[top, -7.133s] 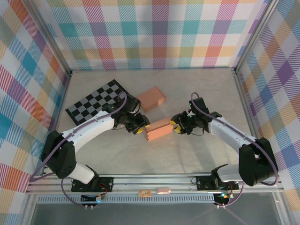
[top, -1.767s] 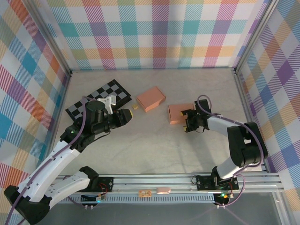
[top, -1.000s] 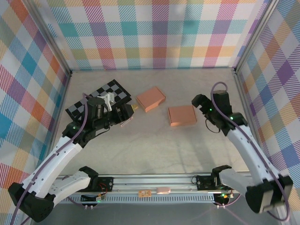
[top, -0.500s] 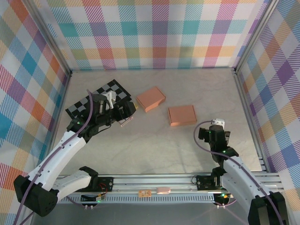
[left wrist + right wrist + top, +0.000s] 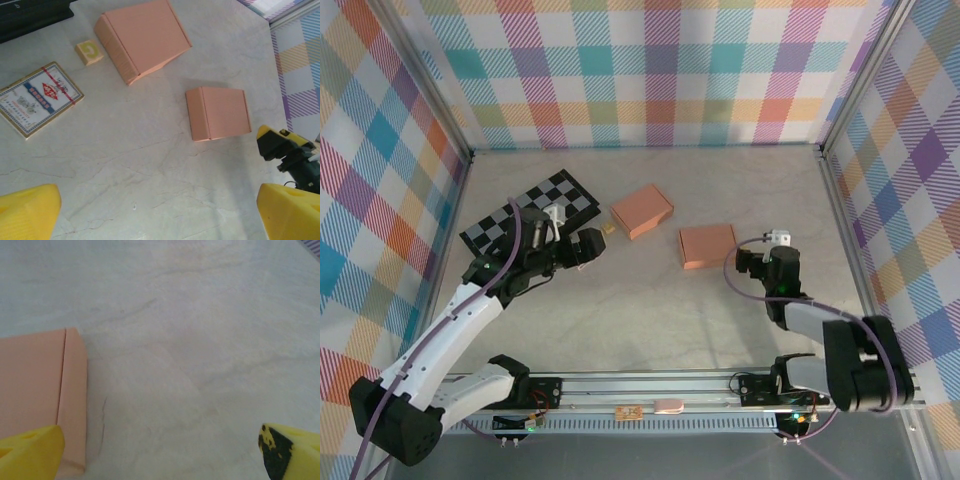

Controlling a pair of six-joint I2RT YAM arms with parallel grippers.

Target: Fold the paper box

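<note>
Now we find right gripper [image 5: 739,266], spread empty, swung toward paper box [image 5: 708,245].
Left gripper [image 5: 591,246] gapes too; marbled table [image 5: 650,330], plaid walls [image 5: 660,70].

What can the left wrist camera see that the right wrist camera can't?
Left wrist, not right wrist: the bigger box, a little block, a pack of cards, and the open left gripper.
Right wrist, not left wrist: no new thing, just a much closer look at one box's edge.
Both: the smaller box lying on the table, and the right gripper, open and holding nothing.
</note>
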